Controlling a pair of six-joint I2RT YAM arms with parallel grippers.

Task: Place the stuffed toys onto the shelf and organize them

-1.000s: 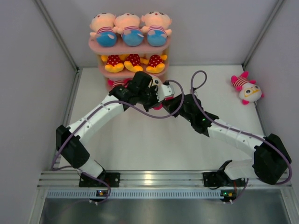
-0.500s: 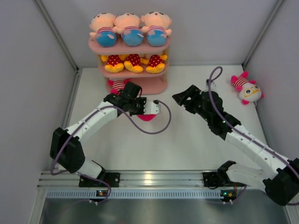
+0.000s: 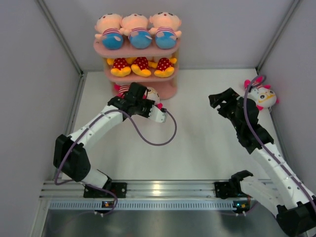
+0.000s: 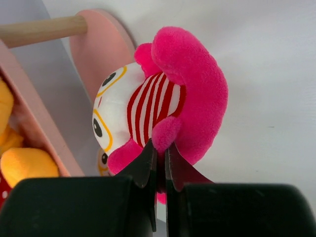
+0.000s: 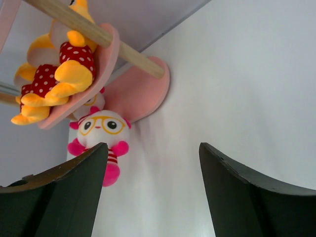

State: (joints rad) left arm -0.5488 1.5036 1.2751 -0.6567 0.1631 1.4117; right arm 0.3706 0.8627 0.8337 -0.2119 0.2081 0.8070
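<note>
Left claw [image 4: 159, 148] first — its jaws are all but closed, pinching the pink plush of a white-faced toy [image 4: 148, 103] with a red-striped body. Right claw [image 5: 152, 146] is spread wide with nothing between its fingers, out over the white table [image 3: 197, 148] and well apart from the shelf.

The pink shelf [image 3: 133, 51] stands at the far left of the table, against the back wall. Three peach-headed dolls [image 3: 140, 29] sit in a row on its top board, and three yellow-orange toys [image 3: 141, 65] with red dotted bodies sit on the middle board. The toy I hold is at the front right of the bottom board, under the middle one — whether it rests on the board or just before it, I cannot tell. Another striped toy [image 3: 123, 89] shows beside it on the bottom tier, mostly hidden by my left arm. One more white-faced plush [image 3: 264, 96] lies on the table by the right wall, near my right arm.
</note>
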